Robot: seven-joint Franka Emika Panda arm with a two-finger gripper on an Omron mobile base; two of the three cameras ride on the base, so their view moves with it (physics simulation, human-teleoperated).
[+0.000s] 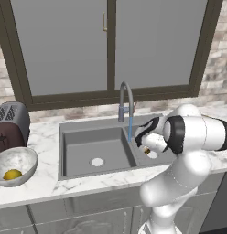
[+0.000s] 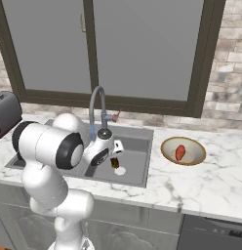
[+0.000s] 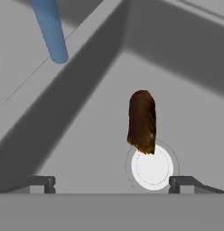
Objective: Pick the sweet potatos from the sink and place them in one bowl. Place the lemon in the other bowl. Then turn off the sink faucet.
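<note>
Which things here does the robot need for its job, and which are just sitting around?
Needed: dark sweet potato in the sink; orange sweet potato in the tan bowl; lemon in the marbled bowl; faucet, water running; gripper.

Just sitting around: toaster; window.

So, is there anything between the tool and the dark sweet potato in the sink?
No. In the hand view only bare sink floor lies between the open tool and the dark sweet potato.
</note>
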